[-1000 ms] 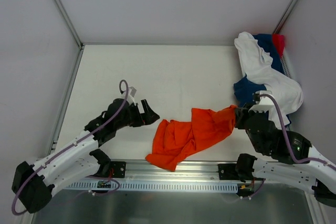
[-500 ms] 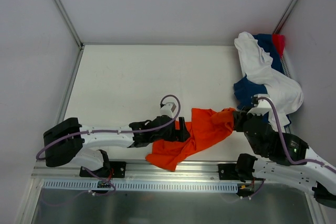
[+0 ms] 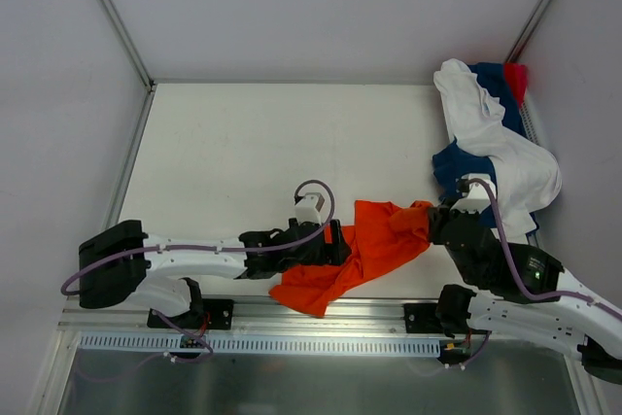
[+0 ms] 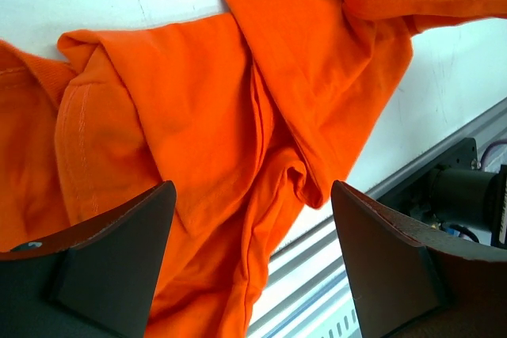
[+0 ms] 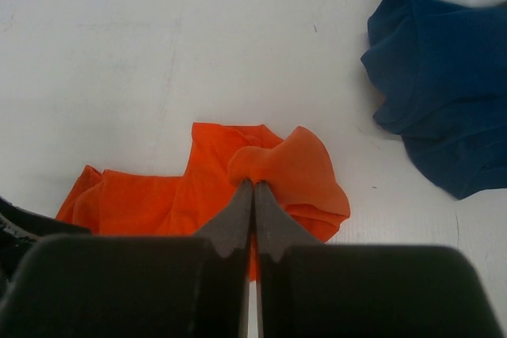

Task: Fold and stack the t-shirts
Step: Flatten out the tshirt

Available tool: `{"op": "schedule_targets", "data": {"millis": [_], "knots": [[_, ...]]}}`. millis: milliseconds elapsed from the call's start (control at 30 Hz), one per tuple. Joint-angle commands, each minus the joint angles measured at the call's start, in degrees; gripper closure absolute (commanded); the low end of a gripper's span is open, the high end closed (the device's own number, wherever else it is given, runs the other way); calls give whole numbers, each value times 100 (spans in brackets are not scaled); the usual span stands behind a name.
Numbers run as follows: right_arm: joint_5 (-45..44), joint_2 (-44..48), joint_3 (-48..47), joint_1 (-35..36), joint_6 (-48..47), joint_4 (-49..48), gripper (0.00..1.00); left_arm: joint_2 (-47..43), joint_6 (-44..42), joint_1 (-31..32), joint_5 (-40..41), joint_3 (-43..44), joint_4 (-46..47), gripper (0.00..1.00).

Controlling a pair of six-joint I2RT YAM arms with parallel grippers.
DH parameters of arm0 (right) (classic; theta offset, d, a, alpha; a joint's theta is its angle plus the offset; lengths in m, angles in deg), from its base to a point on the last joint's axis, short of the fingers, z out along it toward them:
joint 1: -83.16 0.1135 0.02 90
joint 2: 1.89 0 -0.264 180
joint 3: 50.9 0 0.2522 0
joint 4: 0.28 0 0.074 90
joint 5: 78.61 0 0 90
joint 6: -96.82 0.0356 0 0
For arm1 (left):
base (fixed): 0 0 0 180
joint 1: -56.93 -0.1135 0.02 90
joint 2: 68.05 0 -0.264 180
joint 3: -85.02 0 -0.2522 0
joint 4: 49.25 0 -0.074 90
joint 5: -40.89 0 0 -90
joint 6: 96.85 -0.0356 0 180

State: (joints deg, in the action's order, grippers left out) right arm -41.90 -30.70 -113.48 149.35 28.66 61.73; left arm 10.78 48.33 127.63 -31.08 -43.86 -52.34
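A crumpled orange t-shirt (image 3: 374,240) lies on the white table near the front rail. My left gripper (image 3: 336,244) hovers over its left part, jaws open wide. In the left wrist view orange folds (image 4: 198,116) fill the space under the left gripper (image 4: 252,195), and both fingers stand apart from the cloth. My right gripper (image 3: 432,224) is shut on a bunched edge at the shirt's right end, seen pinched at the right gripper (image 5: 253,184) with orange cloth (image 5: 305,172) puffing past the tips. White (image 3: 496,133), navy (image 3: 455,168) and red-pink (image 3: 516,76) t-shirts lie heaped at the back right.
The navy t-shirt (image 5: 444,93) lies close to the right of my right gripper. A metal rail (image 3: 321,323) runs along the table's front edge, partly under the orange shirt's lower tip. White enclosure walls and frame posts (image 3: 112,17) bound the table.
My left arm has swung right from the table's left side to the orange t-shirt and narrowed its jaws a little. The right gripper has edged left, still holding the shirt's edge.
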Motion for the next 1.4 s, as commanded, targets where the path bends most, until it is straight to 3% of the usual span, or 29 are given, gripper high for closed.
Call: {"op": "schedule_targets", "data": {"millis": [0, 267, 767, 1100, 1367], "knots": [[-128, -71, 4, -10, 48, -88, 99, -596, 63, 321, 964, 227, -706, 20], [-155, -89, 57, -10, 109, -96, 99, -492, 309, 383, 1116, 43, -927, 19], [-172, 78, 215, -10, 224, 0, 99, 317, 398, 436, 739, -194, 241, 23], [-207, 34, 267, -10, 224, 0, 100, 616, 327, 436, 589, -107, 506, 24], [-216, -97, 311, -19, 268, 9, 99, 607, 274, 436, 588, -54, 523, 36]]}}
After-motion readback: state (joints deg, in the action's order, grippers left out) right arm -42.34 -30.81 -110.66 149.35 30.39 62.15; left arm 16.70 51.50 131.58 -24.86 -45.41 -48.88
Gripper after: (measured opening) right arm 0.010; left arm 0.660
